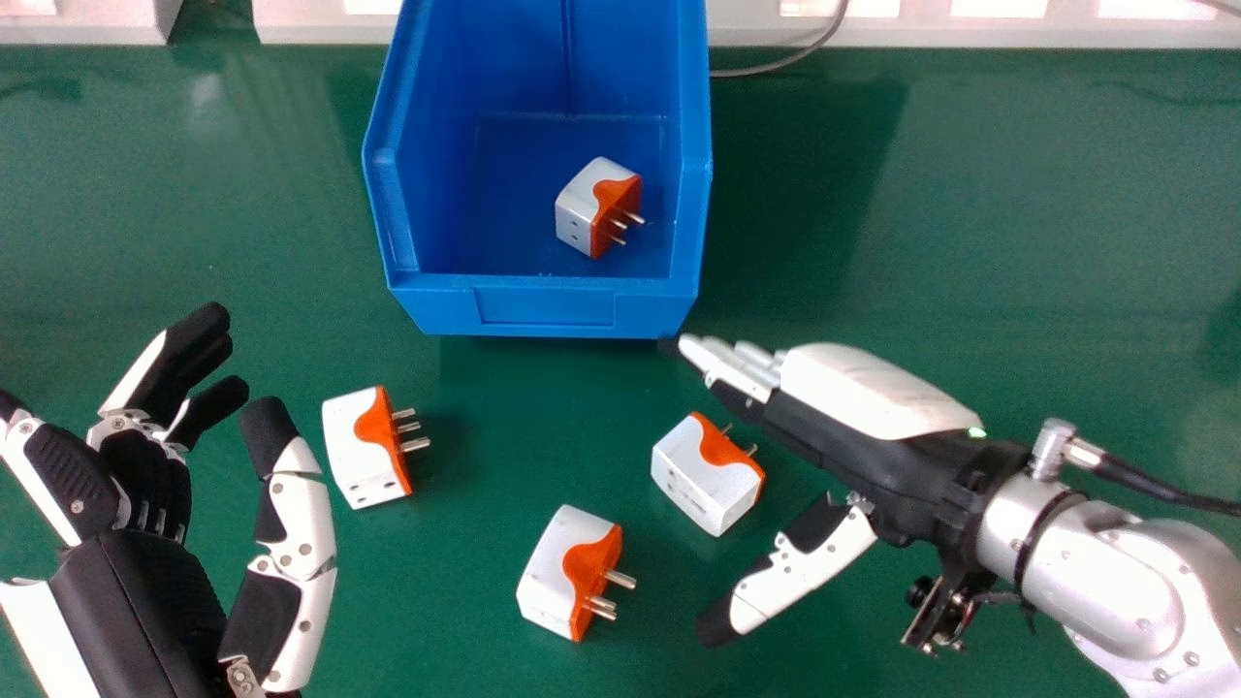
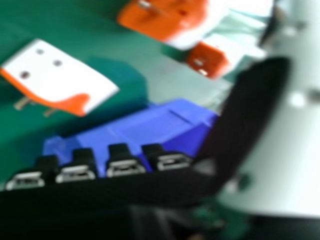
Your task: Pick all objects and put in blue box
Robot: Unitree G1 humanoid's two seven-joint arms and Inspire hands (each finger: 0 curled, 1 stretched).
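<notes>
The blue box (image 1: 548,308) holds one white-and-orange plug adapter (image 1: 591,206). Three more adapters lie on the green table: one (image 1: 361,448) just right of my left hand (image 1: 145,485), one (image 1: 567,572) front centre, one (image 1: 700,473) beside my right hand (image 1: 853,417). Both hands are open and hold nothing. My right hand's straight fingers point at the box's near right corner, its thumb angled towards the front. In the right hand view are my right hand (image 2: 100,192), an adapter (image 2: 57,77), two more orange-faced adapters (image 2: 165,20) (image 2: 210,59) and the blue box (image 2: 145,125).
White panels (image 1: 970,24) line the table's far edge, with a grey cable (image 1: 785,60) beside the box. A black cable (image 1: 1144,485) runs from my right wrist. The green table top (image 1: 1018,223) stretches out right of the box.
</notes>
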